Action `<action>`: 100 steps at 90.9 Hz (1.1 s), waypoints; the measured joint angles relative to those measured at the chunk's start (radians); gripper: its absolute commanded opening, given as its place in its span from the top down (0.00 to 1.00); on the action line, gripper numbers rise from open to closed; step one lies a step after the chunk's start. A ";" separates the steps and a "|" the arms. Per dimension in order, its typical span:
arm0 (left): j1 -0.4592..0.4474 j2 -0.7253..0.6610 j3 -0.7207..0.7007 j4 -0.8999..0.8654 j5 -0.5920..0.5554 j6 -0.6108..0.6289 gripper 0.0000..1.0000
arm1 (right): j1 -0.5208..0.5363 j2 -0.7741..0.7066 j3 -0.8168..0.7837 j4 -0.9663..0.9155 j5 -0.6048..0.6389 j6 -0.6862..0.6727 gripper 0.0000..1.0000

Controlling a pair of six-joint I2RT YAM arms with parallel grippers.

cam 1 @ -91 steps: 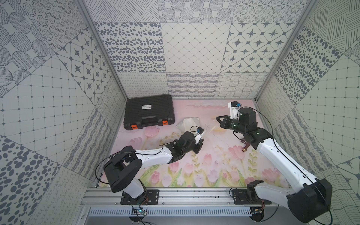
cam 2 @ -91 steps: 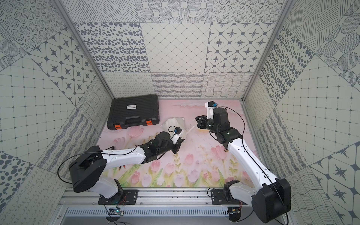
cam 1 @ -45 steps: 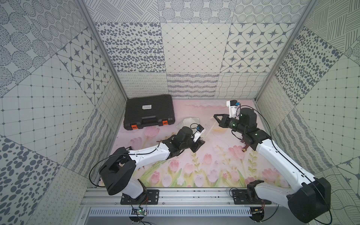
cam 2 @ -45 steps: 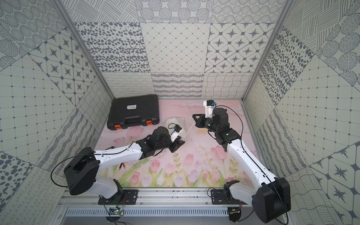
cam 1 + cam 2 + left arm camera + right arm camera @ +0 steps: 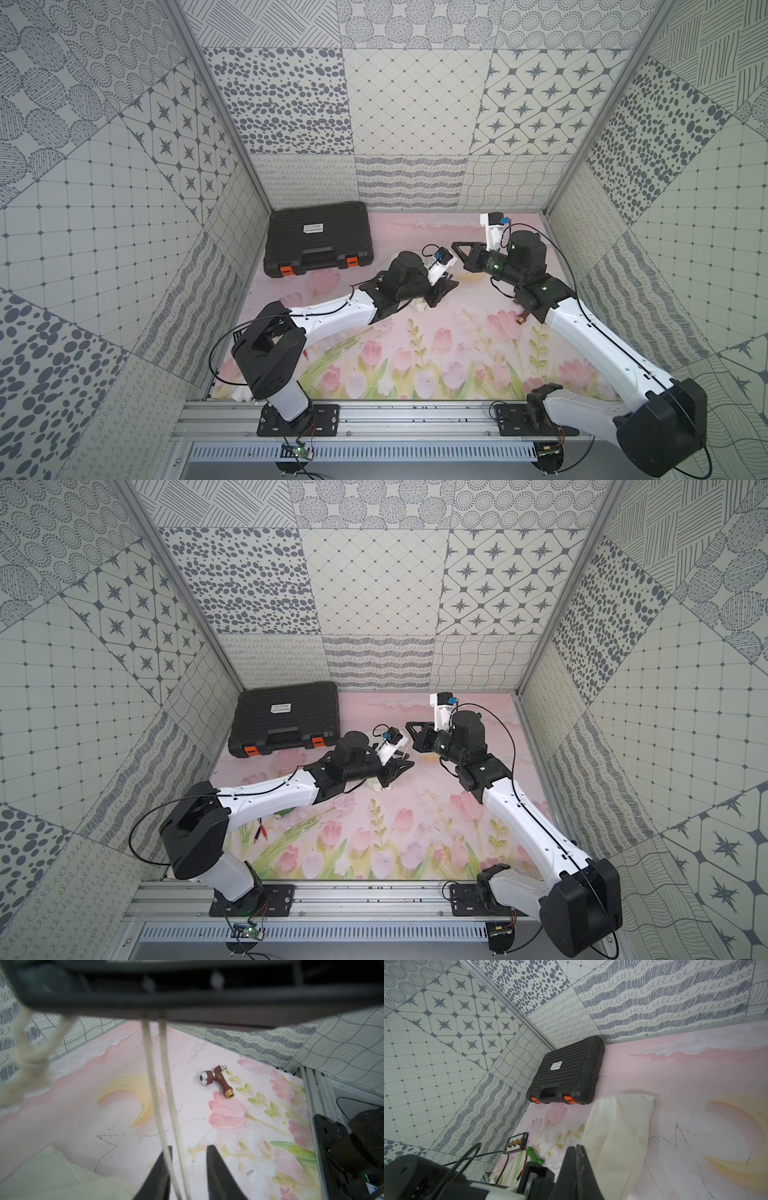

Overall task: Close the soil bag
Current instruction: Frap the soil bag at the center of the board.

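Your right gripper (image 5: 575, 1147) is pinched closed on the cords (image 5: 154, 1084), your left gripper (image 5: 189, 1147) has jaws slightly apart with them loose past one finger, and the bag (image 5: 618, 1126) is flat on the mat (image 5: 695, 1084) near the case (image 5: 566, 1072).

Soil bag (image 5: 618, 1130): matt cloth; cords (image 5: 153, 1084) rough, twisted. Case (image 5: 566, 1072): ribbed matt plastic. Tap fitting (image 5: 216, 1080): brown plastic w/ shiny chrome knob.
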 measured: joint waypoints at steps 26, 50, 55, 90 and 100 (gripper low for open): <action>-0.026 -0.029 -0.090 -0.042 -0.042 0.013 0.89 | -0.027 -0.006 0.023 -0.080 0.033 -0.031 1.00; -0.074 -0.052 -0.129 -0.082 -0.203 -0.013 0.87 | -0.047 0.031 0.084 -0.210 0.035 -0.044 1.00; -0.078 -0.053 -0.129 -0.087 -0.230 -0.024 0.87 | -0.060 0.035 0.095 -0.232 0.035 -0.043 1.00; -0.101 0.052 -0.010 -0.173 -0.366 -0.132 0.82 | -0.175 0.082 0.189 -0.297 0.035 -0.027 1.00; -0.105 0.066 0.008 -0.216 -0.391 -0.160 0.82 | -0.215 0.096 0.218 -0.304 0.021 -0.013 1.00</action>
